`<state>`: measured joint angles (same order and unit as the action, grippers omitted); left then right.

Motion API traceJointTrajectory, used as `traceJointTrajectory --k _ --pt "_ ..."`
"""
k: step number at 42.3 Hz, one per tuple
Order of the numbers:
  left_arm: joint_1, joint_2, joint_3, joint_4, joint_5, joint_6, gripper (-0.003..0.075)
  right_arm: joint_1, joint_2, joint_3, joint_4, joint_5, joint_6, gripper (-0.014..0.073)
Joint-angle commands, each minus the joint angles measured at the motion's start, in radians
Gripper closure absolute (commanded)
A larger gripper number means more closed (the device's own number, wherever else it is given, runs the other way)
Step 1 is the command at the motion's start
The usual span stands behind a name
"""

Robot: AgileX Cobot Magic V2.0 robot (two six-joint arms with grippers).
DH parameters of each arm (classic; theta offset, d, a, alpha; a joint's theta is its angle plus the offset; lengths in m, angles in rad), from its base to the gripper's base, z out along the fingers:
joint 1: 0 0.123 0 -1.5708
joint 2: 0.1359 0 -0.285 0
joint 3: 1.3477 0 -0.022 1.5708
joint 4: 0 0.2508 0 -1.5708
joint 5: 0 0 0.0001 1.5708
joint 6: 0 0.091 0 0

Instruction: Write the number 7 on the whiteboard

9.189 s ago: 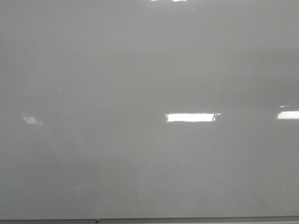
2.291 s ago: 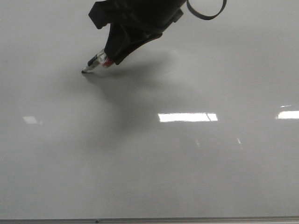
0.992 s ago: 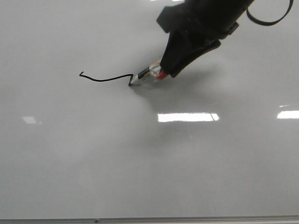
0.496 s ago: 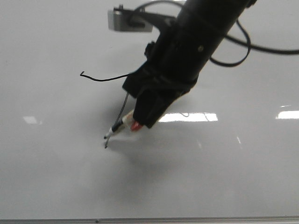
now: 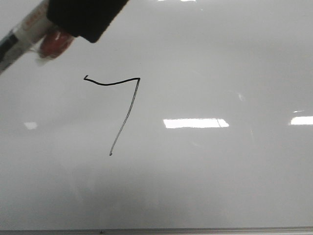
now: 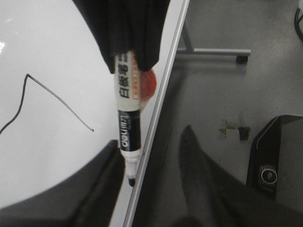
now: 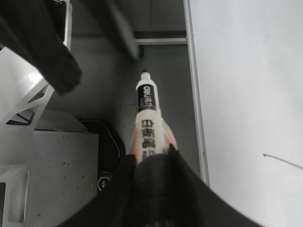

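Item: the number 7 [image 5: 124, 116], a thin black hand-drawn figure, left of centre on the large glossy pale grey whiteboard [image 5: 220, 186], well above the thin metal frame strip [image 5: 195, 230] at its lower edge. It has a wavy top stroke with a small hook, and a long downstroke whose axis slants down and leftward. We judge it complete. Item: the left pincer [image 6: 130, 56], black, open and empty, with the right pincer's white-and-black marker pen [image 6: 128, 113] in its view. The nib hangs over the board's edge and does not touch the surface, and the 7 [image 6: 57, 99] lies just beside the barrel. Item: the right pincer [image 7: 152, 161], black, clamped on this same marker pen [image 7: 147, 113], which points away over the floor, with only the end of a stroke in view beside it. In the front view one black pincer [image 5: 83, 19] with its pen [image 5: 19, 41] sits in the upper left corner, and the 7 lies below and to its right, apart from it. This is the right arm. Any coming move would be away from the ink, to avoid smearing it.
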<state>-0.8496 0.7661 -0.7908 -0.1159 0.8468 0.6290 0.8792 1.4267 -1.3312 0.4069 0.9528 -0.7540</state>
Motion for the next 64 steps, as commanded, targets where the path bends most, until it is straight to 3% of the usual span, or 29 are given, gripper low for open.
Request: traceJointTrajectory --k 1,8,21,27,31,38,41,47,56,62,64 --pt "0.001 0.042 -0.028 0.004 -0.092 -0.001 0.0227 0.009 -0.038 -0.037 0.019 -0.023 -0.013 0.0653" --pt "0.001 0.088 -0.028 0.004 -0.145 -0.001 0.0282 0.013 -0.038 -0.037 0.035 -0.023 -0.013 0.0653" --pt "0.001 0.136 -0.028 0.004 -0.158 -0.001 0.0504 0.019 -0.038 -0.038 0.037 -0.024 -0.013 0.0653" --pt "0.001 0.136 -0.028 0.004 -0.164 -0.001 0.0659 0.019 -0.038 -0.038 0.037 -0.026 -0.013 0.0629" --pt "0.001 0.136 -0.028 0.004 -0.164 -0.001 0.0740 0.019 -0.038 -0.038 0.037 -0.023 -0.013 0.0503" --pt "0.001 0.136 -0.028 -0.010 -0.164 -0.003 0.0741 0.016 -0.041 -0.038 0.037 -0.032 0.001 0.0140" --pt "0.001 0.136 -0.028 -0.010 -0.164 -0.015 0.0741 0.011 -0.048 -0.038 0.033 -0.034 0.006 0.0034" --pt "0.021 0.136 -0.015 -0.010 -0.164 -0.066 0.0741 -0.035 -0.088 -0.035 0.032 -0.026 0.062 0.0041" --pt "0.209 0.136 0.041 0.049 -0.162 -0.166 0.0741 -0.191 -0.243 0.069 0.029 -0.040 0.125 0.0078" --pt "0.441 0.136 0.052 0.078 -0.174 -0.246 0.0741 -0.310 -0.412 0.265 0.029 -0.142 0.157 0.0092" --pt "0.570 0.136 0.052 0.074 -0.209 -0.303 0.0741 -0.360 -0.497 0.361 0.029 -0.200 0.193 0.0130"
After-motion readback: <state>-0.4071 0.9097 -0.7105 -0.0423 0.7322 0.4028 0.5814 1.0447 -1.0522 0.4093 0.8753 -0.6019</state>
